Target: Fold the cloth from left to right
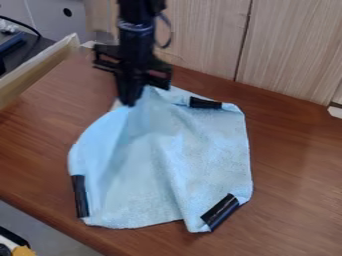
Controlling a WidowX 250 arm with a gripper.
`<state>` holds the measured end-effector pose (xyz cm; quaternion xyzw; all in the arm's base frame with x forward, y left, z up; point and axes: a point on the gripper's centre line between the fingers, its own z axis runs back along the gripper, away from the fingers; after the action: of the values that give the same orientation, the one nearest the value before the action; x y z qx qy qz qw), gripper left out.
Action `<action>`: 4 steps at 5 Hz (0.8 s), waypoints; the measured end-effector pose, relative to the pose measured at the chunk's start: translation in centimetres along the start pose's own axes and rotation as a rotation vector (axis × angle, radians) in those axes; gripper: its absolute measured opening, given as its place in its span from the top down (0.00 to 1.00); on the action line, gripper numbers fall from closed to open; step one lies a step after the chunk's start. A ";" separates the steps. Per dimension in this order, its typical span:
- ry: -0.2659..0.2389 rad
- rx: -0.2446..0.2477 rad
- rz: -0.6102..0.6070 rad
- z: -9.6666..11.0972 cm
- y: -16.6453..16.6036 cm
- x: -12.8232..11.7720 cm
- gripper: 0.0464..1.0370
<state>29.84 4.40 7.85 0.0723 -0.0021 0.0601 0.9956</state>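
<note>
The light blue cloth (147, 170) lies on the brown wooden table (294, 165), its far edge drawn up into a peak where I have it pinched between the fingers of my black gripper (129, 101). Folds run from my grip down toward the near edge. Black strips sit on the cloth: one near its far right corner (205, 103), one at the lower left (79, 196), one at the lower right (220, 212). Beyond stands a pale wood-grain panel (287, 50), with a raised wooden edge (33, 70) at left
</note>
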 end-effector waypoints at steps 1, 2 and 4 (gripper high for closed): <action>0.024 -0.006 -0.051 -1.5 -3.2 0.3 0.99; 0.028 -0.021 -0.076 -3.0 -5.5 0.9 0.99; -0.005 0.026 -0.132 -5.9 -8.5 2.0 0.99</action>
<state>32.80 -2.89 0.85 0.0854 0.0013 -0.0059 0.9963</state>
